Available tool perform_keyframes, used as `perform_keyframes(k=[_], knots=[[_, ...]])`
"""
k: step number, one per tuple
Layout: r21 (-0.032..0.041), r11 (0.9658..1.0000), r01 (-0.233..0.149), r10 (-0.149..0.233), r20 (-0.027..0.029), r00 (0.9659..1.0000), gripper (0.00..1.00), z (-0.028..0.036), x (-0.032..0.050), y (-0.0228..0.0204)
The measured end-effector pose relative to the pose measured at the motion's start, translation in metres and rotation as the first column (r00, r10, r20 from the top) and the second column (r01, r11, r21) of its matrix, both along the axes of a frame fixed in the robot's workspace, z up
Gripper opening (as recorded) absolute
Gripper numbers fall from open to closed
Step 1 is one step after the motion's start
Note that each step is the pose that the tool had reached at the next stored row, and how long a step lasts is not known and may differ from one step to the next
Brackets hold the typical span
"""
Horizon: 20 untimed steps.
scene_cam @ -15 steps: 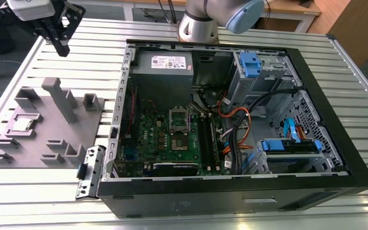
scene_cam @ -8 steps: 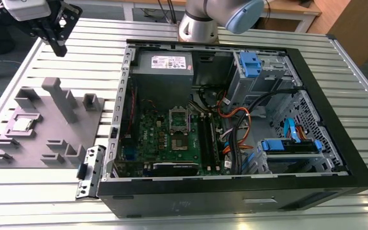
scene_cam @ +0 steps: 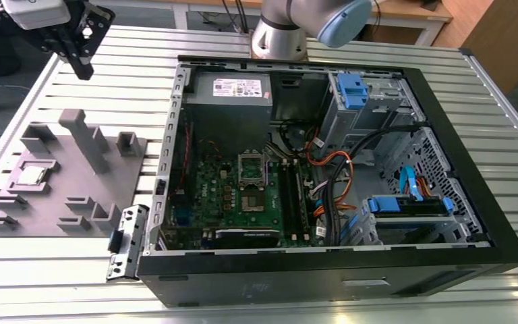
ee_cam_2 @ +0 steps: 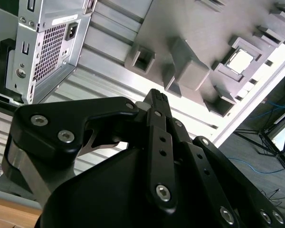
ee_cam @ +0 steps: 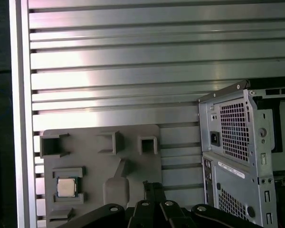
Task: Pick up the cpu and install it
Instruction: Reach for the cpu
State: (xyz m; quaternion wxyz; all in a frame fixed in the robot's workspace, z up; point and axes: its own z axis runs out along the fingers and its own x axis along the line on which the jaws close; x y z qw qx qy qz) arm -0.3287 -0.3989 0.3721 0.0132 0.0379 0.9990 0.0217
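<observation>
Gripper (scene_cam: 81,69) hangs above slatted metal table (scene_cam: 133,47), fingers pressed together, nothing between them. Cpu (scene_cam: 32,175) lies in square recess of grey tray (scene_cam: 88,192), below gripper and well apart from it, untouched. Open computer case (scene_cam: 331,273) stands beside tray, toward exterior view's right, green motherboard (scene_cam: 232,196) exposed inside.

The power supply's white label (scene_cam: 232,86) carries print, seemingly illegible.
</observation>
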Motion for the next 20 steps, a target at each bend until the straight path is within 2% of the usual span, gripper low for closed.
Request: perform_keyframes(k=[9, 20], knots=[[0.0000, 1.0000, 0.000, 0.000, 0.0000, 1.0000, 0.11, -0.0004, -0.0113, 0.0000], [0.0000, 1.0000, 0.000, 0.000, -0.0001, 1.0000, 0.11, -0.0038, -0.0319, -0.0016]])
